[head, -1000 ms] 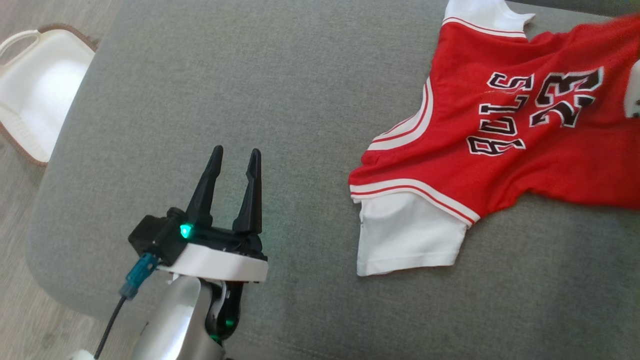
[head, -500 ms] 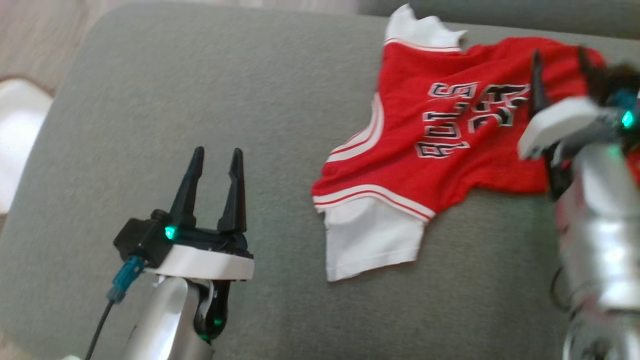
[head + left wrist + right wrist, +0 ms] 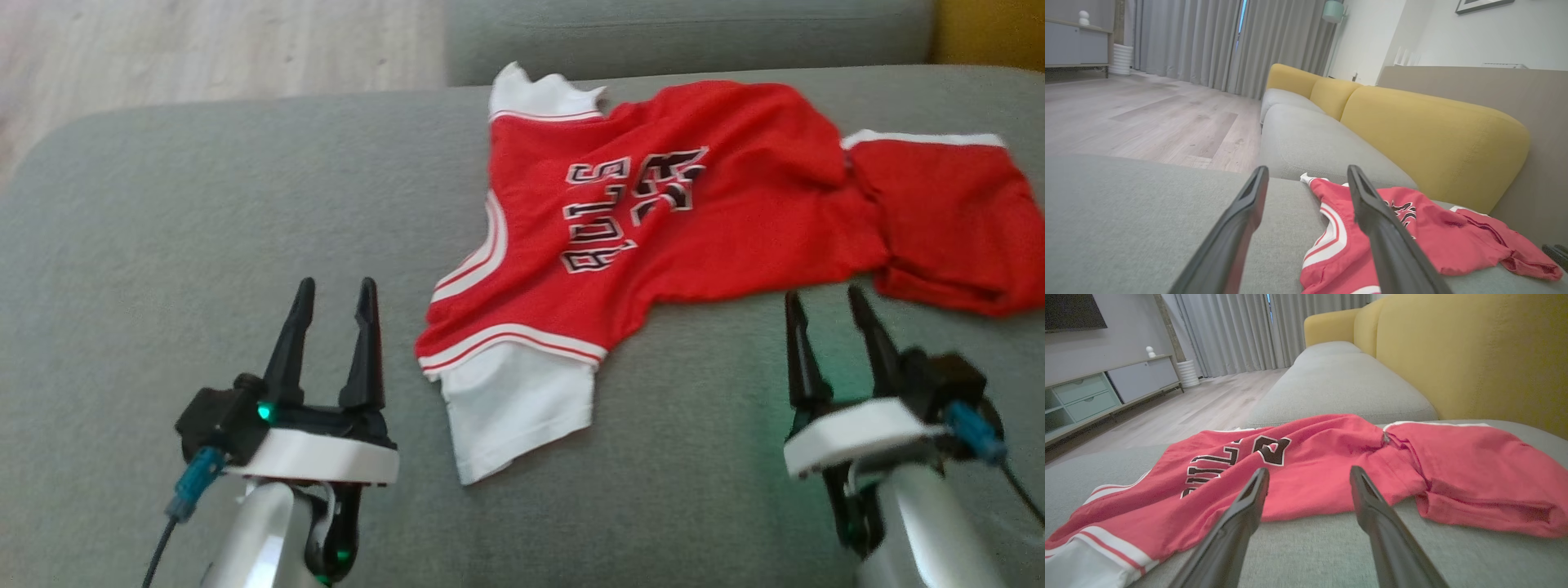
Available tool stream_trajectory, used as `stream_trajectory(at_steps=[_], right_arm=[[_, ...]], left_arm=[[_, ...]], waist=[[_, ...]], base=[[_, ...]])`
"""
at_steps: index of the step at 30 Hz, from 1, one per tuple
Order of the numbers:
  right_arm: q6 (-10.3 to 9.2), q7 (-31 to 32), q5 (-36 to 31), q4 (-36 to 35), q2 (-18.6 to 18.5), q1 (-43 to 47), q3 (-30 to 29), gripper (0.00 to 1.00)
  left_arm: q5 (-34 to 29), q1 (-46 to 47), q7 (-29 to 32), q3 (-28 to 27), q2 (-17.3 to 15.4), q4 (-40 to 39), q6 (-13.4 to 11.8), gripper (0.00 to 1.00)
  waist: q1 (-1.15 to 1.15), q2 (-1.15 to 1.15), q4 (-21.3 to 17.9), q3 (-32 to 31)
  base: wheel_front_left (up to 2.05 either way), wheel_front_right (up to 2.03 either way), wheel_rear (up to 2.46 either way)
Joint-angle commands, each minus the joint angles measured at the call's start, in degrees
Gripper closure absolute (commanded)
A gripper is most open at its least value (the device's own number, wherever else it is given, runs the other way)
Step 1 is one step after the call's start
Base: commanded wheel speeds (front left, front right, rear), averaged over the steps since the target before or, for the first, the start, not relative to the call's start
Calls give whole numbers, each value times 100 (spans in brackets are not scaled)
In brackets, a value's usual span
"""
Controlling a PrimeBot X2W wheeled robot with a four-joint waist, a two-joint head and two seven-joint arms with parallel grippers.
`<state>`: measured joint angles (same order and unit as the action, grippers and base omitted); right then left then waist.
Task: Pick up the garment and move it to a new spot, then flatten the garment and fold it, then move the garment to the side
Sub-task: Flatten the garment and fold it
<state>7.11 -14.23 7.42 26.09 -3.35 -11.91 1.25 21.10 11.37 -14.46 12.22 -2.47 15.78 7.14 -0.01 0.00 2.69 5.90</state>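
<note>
Right wrist view: cabinet (image 3: 1106, 390) beyond garment (image 3: 1323, 457)

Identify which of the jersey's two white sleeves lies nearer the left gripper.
The white sleeve spread flat below the striped trim, just beside the left gripper. The other sleeve sticks out at the far edge of the jersey.

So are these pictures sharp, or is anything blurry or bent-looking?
Head view: soft all over, the lettering on the red and white basketball jersey smeared, a green glow on the grey fabric sofa cushion beside the right gripper. Left wrist view: wide-angle stretch, dark fingers looming. Right wrist view: lettering crisp, even light.
</note>
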Motion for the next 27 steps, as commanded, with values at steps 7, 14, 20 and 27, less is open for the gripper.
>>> stream_trajectory(at_steps=[7,14,20,27], right_arm=[[37,-76,115,-678,46,170,183,0],[37,-76,106,-823,46,115,82,0],[37,-76,151,-843,46,92,147,0],[37,-76,204,-873,46,50,206,0]], left_arm=[[-61,225,-54,-292,-41,-39,20,0],[-317,662,-54,49,-42,733,26,0],[-476,1254,158,190,-50,1951,-87,0],[-481,1755,484,225,-90,2813,-162,0]], waist=[[1,0,-448,-14],[1,0,-655,186],[1,0,-820,337],[1,0,-981,476]], base=[[0,0,0],[0,0,0],[0,0,0],[0,0,0]])
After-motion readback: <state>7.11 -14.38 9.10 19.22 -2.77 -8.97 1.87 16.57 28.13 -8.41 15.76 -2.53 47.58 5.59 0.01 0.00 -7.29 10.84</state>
